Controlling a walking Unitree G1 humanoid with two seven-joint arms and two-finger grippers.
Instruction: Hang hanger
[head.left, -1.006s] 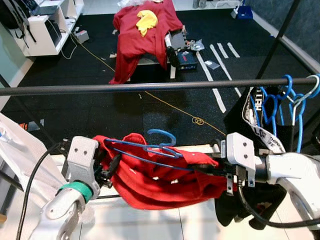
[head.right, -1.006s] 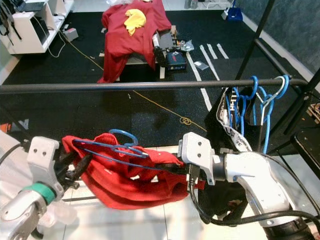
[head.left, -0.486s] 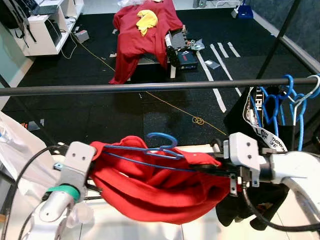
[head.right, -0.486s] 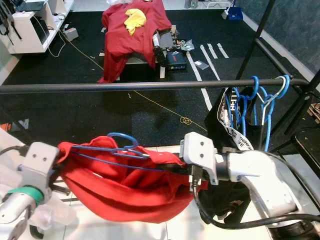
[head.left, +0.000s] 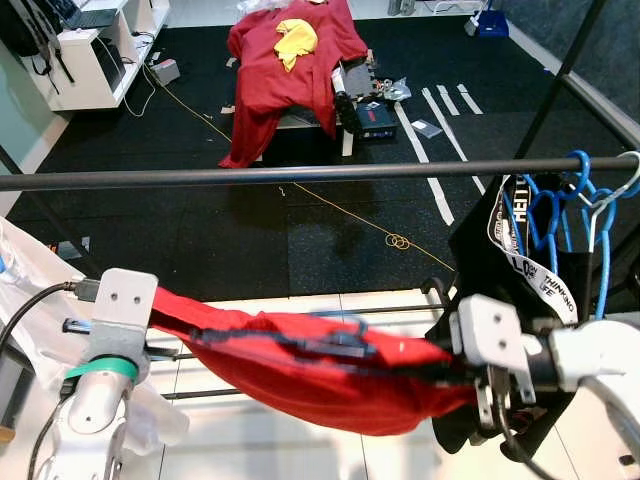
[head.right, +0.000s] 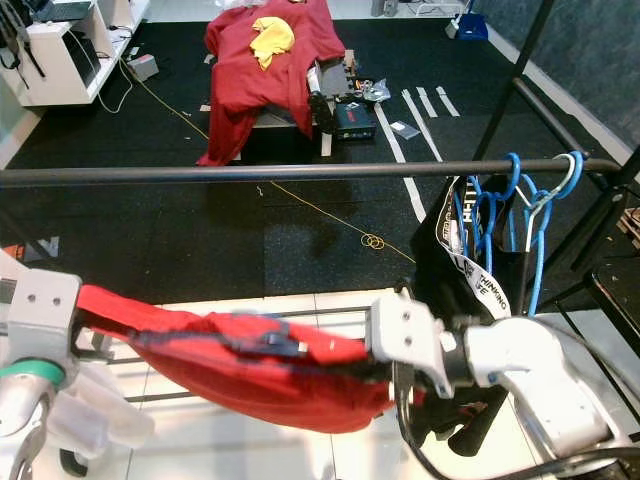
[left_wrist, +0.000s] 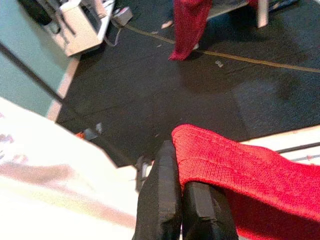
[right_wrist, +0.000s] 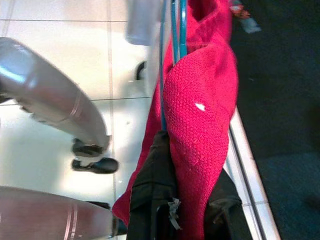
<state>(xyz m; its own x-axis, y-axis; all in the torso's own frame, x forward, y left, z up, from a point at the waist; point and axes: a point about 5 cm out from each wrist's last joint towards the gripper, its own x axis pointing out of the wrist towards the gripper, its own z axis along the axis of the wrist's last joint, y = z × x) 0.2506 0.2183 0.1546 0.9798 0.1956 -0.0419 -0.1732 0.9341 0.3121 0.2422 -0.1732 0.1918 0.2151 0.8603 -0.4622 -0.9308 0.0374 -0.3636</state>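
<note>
A red garment (head.left: 330, 365) is pulled out long between my two grippers, below the black clothes rail (head.left: 300, 173). A blue hanger (head.left: 335, 340) lies blurred inside the garment, and its wires (right_wrist: 172, 30) run along the cloth in the right wrist view. My left gripper (left_wrist: 181, 175) is shut on the garment's left end, under its silver wrist (head.left: 120, 305). My right gripper (right_wrist: 192, 160) is shut on the right end, with red knit bulging between its black fingers (right_wrist: 152, 175). Both grippers hang lower than the rail and nearer to me.
Several blue hangers (head.left: 590, 200) and a black garment (head.left: 490, 260) hang at the rail's right end. A white bag (head.left: 30, 290) sits by my left arm. Farther off stand a red-draped table (head.left: 285, 60) and a white shelf (head.left: 95, 50), with a yellow cable (head.left: 400, 240) on the black mat.
The grippers have moved apart and the left one has gone left. The bunched red garment is now stretched taut. The hanger's hook, raised before, now lies low in the cloth.
</note>
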